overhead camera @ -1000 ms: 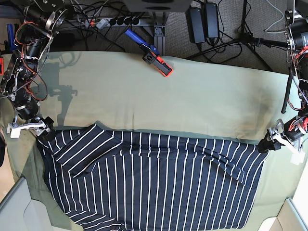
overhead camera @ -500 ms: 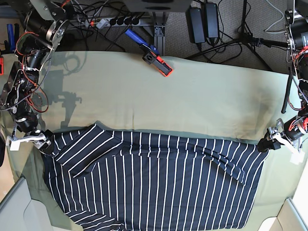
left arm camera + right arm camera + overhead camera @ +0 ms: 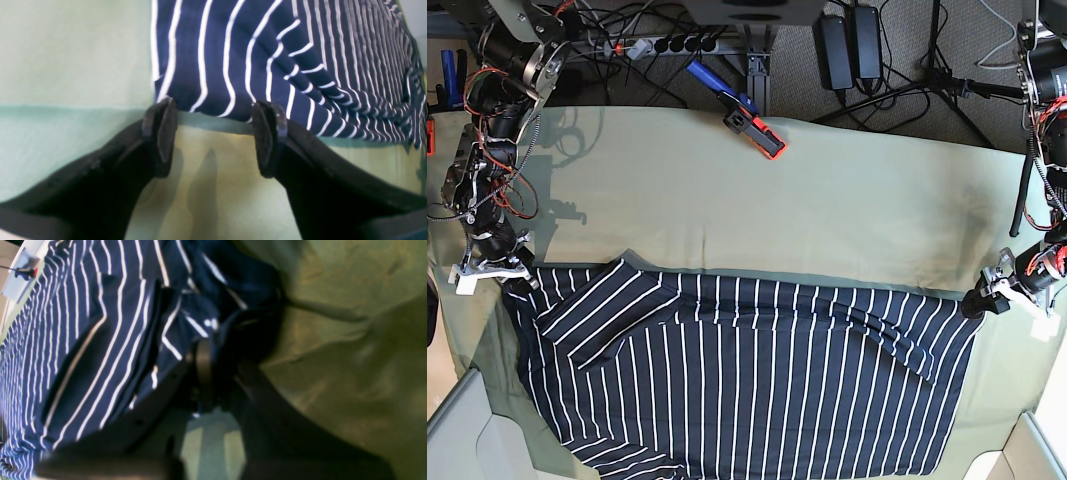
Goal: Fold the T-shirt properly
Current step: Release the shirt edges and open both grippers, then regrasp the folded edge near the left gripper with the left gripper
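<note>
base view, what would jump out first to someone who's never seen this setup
The striped T-shirt spread across the near half of the pale green cloth grabs the eye first. Next come the two arms at its far corners: the right gripper is shut on the shirt's corner on the picture's left, while the left gripper stands open at the opposite corner. A red and blue clamp sits at the cloth's far edge.

Looks like a robotics lab setup: a table draped in pale green cloth, power strip, adapters and tangled cables on the carpet behind.
</note>
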Controlling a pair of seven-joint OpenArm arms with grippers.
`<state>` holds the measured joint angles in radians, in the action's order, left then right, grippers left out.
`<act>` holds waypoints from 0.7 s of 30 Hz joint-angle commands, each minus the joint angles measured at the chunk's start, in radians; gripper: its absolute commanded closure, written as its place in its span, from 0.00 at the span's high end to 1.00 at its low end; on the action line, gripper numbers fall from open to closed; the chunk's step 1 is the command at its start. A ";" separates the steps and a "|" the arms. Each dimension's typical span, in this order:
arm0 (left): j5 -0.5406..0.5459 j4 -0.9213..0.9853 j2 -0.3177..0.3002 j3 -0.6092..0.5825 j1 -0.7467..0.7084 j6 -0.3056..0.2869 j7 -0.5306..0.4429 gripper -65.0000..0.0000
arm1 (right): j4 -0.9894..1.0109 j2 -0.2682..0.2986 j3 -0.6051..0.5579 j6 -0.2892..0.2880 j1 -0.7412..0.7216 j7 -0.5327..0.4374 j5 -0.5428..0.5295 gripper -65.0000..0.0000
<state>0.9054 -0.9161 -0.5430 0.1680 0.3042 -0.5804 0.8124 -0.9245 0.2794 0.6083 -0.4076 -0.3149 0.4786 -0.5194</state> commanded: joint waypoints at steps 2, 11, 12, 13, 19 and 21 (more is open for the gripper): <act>-0.005 0.002 -0.021 0.022 0.023 0.039 -0.047 0.60 | -0.014 0.017 0.002 -0.008 -0.022 -0.030 -0.011 0.00; -0.010 0.179 0.009 0.129 0.076 0.080 -0.053 0.60 | -0.014 0.017 0.002 -0.008 -0.022 -0.029 -0.011 0.00; -0.006 0.198 0.017 0.129 0.083 0.080 -0.053 0.60 | -0.014 0.017 0.002 -0.008 -0.022 -0.029 -0.012 0.00; -0.004 0.208 0.028 0.129 0.089 0.079 -0.053 0.60 | -0.014 0.017 0.002 -0.008 -0.022 -0.029 -0.012 0.00; -0.005 0.211 0.072 0.129 0.131 0.079 -0.051 0.60 | -0.014 0.017 0.002 -0.008 -0.022 -0.025 -0.011 0.00; -0.005 0.211 0.080 0.128 0.143 0.078 -0.041 0.60 | -0.014 0.017 0.002 -0.008 -0.019 -0.022 -0.011 0.00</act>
<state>0.8879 -0.6941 -0.4530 0.2958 0.4194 -0.4984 0.7704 -0.9245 0.2794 0.6083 -0.4076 -0.3149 0.4763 -0.5190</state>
